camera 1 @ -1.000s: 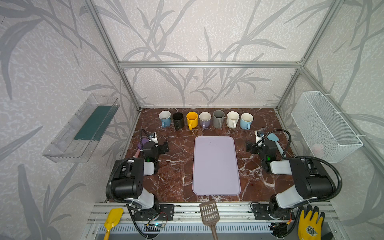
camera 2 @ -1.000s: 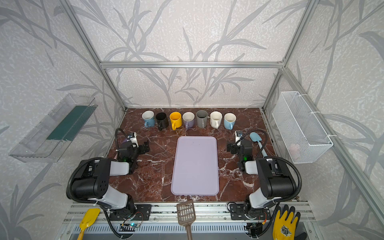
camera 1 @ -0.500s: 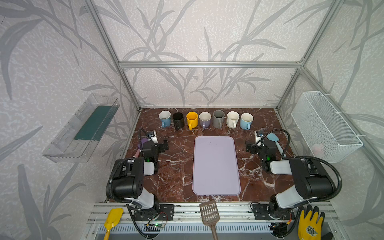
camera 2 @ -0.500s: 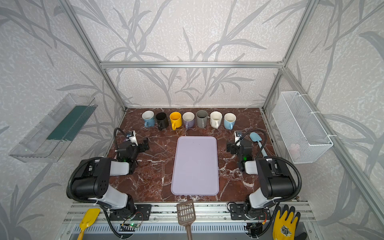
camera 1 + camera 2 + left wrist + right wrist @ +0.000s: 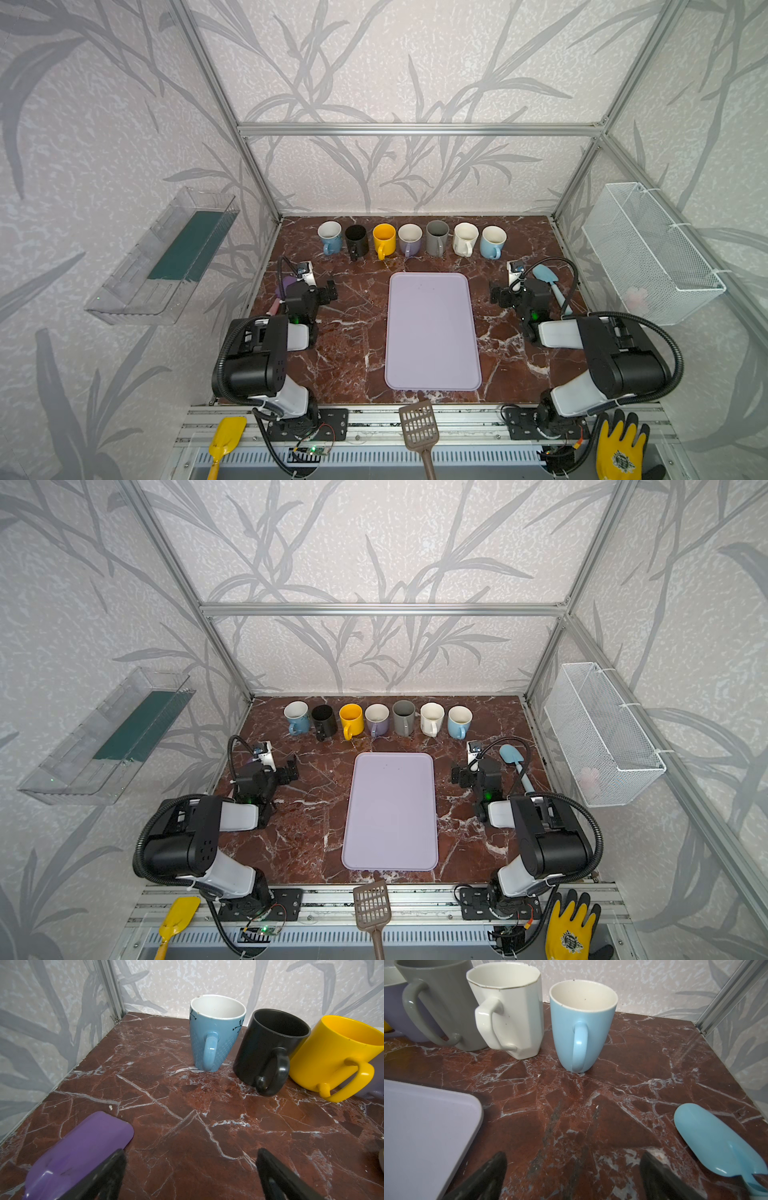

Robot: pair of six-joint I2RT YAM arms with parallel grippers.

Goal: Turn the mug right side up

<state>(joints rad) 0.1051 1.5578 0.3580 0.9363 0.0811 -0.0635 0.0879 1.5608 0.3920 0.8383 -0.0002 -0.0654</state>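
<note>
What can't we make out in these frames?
- gray mug: rim cut off by the right wrist view's edge.
- lavender mug: cut off by the left wrist view's edge, partly behind the yellow mug.
- pink object in the wire basket: blurred behind mesh in both top views.

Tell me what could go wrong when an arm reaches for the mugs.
The grey mug stands packed between the lilac mug and the white mug, so a wide-open end effector may knock its neighbours.
The purple scoop lies beside the left end effector, the blue scoop near the right end effector; either could be swept.
</note>
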